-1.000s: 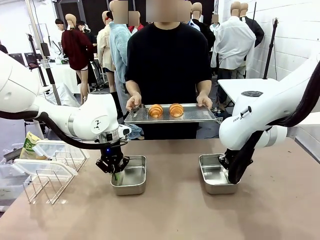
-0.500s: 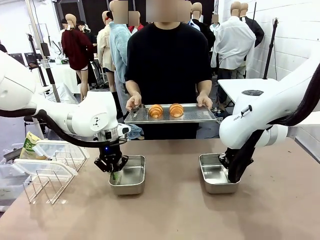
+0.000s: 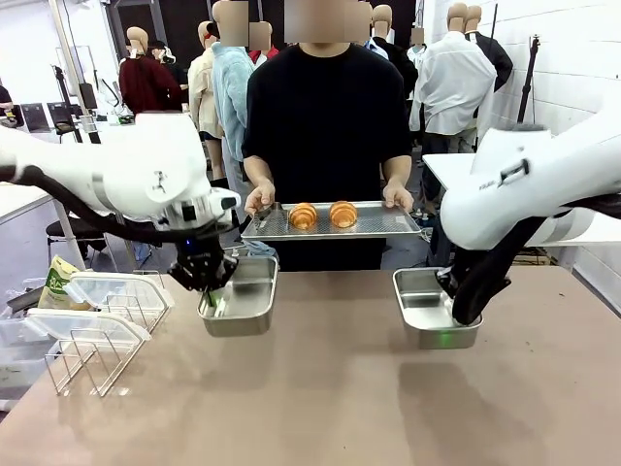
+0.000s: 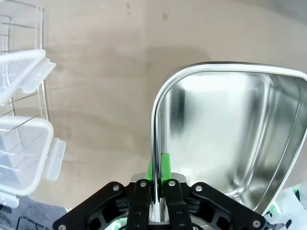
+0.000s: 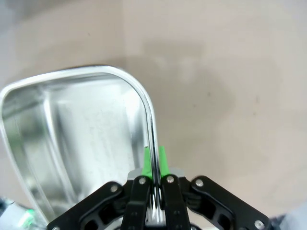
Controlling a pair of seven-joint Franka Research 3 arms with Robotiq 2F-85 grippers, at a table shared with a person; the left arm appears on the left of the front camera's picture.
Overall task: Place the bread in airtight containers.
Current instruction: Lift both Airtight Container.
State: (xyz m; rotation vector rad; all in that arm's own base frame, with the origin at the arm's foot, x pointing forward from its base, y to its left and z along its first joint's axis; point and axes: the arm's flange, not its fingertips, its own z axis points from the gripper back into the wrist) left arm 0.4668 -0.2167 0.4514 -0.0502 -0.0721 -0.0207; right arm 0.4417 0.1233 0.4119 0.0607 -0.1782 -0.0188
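Left claw [image 3: 213, 299] clamped on left container [image 3: 245, 296] rim, right claw [image 3: 464, 309] clamped on right container [image 3: 425, 309] rim. Both containers held above surface [image 3: 340, 408]. Bread [image 3: 303, 216] on person's tray [image 3: 388, 222], far centre, between containers.

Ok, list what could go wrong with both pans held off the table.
1. The left gripper pinches only the thin rim of the left pan, which hangs tilted; it could swing or slip.
2. The right gripper holds the right pan by its rim too.
3. A roll tipped from the person's tray into a tilted pan might slide out.
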